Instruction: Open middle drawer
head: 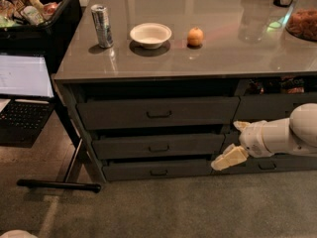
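Observation:
The middle drawer is the medium-height dark grey front in the left stack under the counter. It has a small dark handle at its centre. It sits between a taller drawer above and a thinner drawer below. Its front lies about level with theirs. My gripper is white, at the right end of the middle drawer's front and right of the handle. It is open and empty, with one finger low and the other higher.
On the counter stand a can, a white bowl and an orange fruit. A snack bowl is at the far right. A laptop and a dark bin are to the left, above a stand foot. More drawers lie behind my arm.

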`<state>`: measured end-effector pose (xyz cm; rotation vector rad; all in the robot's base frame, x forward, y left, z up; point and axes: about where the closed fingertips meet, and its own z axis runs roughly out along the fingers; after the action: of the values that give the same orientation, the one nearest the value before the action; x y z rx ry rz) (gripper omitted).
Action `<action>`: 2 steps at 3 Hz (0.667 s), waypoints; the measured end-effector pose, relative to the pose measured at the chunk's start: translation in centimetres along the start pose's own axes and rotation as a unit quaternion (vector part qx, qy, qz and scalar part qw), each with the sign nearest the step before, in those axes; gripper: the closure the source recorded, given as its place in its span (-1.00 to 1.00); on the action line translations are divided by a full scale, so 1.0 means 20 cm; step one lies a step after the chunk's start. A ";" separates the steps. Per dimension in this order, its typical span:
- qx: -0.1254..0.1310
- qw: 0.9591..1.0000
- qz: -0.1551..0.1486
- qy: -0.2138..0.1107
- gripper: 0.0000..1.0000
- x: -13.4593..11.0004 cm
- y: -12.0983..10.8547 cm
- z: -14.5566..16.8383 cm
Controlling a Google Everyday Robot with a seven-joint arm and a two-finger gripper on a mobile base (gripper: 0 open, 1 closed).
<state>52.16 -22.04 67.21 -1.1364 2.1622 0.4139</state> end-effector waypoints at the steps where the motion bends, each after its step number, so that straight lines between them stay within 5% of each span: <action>1: 0.000 1.000 0.000 0.000 -1.00 0.00 0.00 0.00; 2: -0.021 0.999 -0.017 0.023 -1.00 0.07 0.06 0.18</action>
<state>51.99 -20.29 63.64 -1.2146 2.1809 0.4223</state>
